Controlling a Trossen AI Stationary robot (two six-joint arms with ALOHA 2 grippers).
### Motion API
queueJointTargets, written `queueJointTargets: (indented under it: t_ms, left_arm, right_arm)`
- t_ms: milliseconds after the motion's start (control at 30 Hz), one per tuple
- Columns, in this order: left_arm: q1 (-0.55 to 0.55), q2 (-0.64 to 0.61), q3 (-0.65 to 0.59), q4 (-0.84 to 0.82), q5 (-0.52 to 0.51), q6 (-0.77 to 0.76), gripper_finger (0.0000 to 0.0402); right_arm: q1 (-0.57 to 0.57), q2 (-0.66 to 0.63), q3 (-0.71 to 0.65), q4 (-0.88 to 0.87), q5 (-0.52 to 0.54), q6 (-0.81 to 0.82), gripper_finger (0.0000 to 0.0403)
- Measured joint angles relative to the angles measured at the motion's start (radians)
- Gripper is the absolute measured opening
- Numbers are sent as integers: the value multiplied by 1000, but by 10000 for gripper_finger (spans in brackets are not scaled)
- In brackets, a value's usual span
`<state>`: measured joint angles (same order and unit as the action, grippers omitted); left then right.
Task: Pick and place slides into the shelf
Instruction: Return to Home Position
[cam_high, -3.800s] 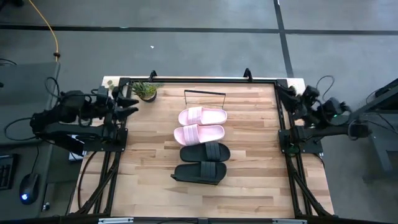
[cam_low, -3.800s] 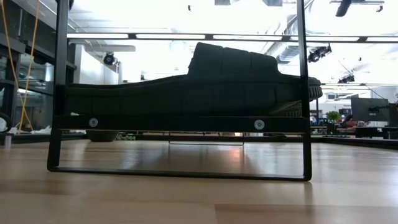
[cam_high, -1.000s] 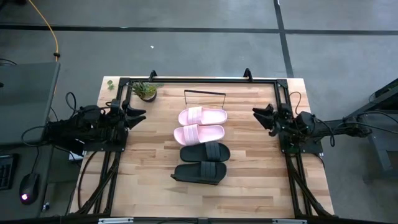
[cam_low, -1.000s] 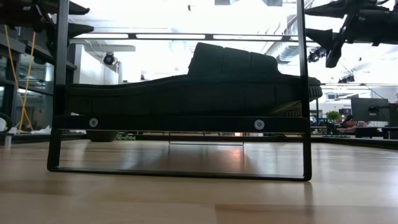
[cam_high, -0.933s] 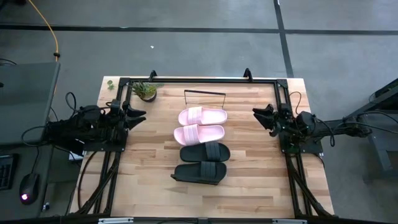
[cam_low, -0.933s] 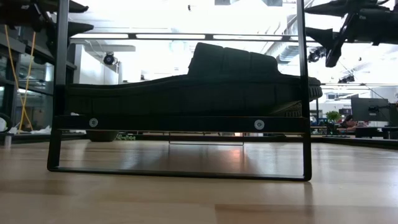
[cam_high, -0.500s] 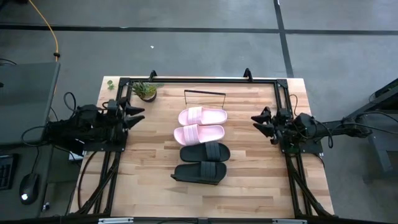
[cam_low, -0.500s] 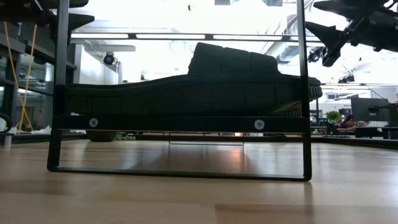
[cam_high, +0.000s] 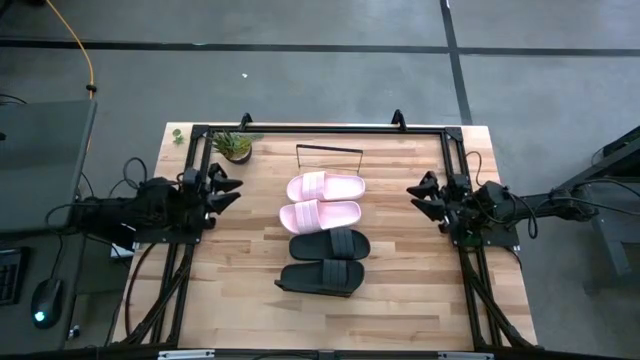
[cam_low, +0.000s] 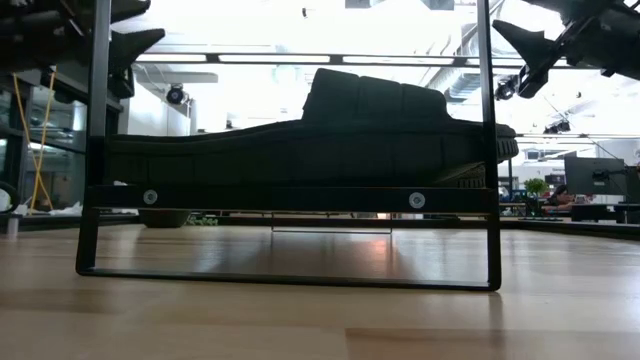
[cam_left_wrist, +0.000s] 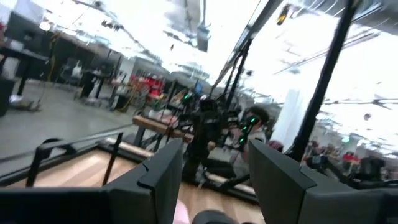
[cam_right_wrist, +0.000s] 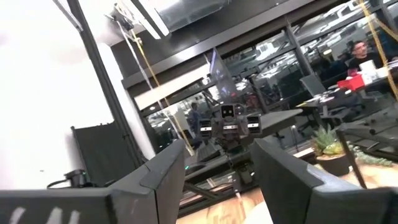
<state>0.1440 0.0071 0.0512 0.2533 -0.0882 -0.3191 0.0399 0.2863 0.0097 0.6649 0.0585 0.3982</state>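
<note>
Wooden table (cam_high: 410, 250); shelf (cam_low: 280, 198) holds pale pink slides (cam_high: 320, 215) beside matte black slides (cam_high: 330, 244).

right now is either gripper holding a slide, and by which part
Nothing is held. The left gripper and right gripper are both open and empty, well apart from the slides.

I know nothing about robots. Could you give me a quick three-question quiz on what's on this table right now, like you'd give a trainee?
1. Multiple choice: how many slides lie in the row down the middle of the table? A) two B) four C) six
2. True or false: the right gripper holds a black slide.
3. Fill in: the plant stands nearest the ___ gripper.

Key
1. B: two pink, two black.
2. False: it is open and empty, at the table's side.
3. Left: the left gripper is just below the plant in the high view.
</note>
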Motion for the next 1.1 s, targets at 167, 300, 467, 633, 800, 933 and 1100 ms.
queueJointTargets:
  t_ms: [167,300,467,633,800,933,1100]
  left_arm:
    - [0,-1,-31,35,39,24,168]
    - [0,0,-43,-12,56,35,168]
    - [0,-1,-43,-63,56,55,168]
    - [0,-1,-43,-96,56,81,168]
    - [0,-1,-42,-175,56,83,168]
    - [0,0,-42,-222,55,86,168]
    - [0,0,-42,-233,55,88,168]
  right_arm:
    - [0,0,0,-2,-19,25,179]
    - [0,0,0,-3,-34,28,179]
    - [0,0,0,-6,-39,14,179]
    - [0,0,-1,-78,-67,4,179]
    - [0,0,-1,-161,-67,-13,179]
    - [0,0,-1,-218,-69,-45,179]
    - [0,0,-1,-333,-140,-113,179]
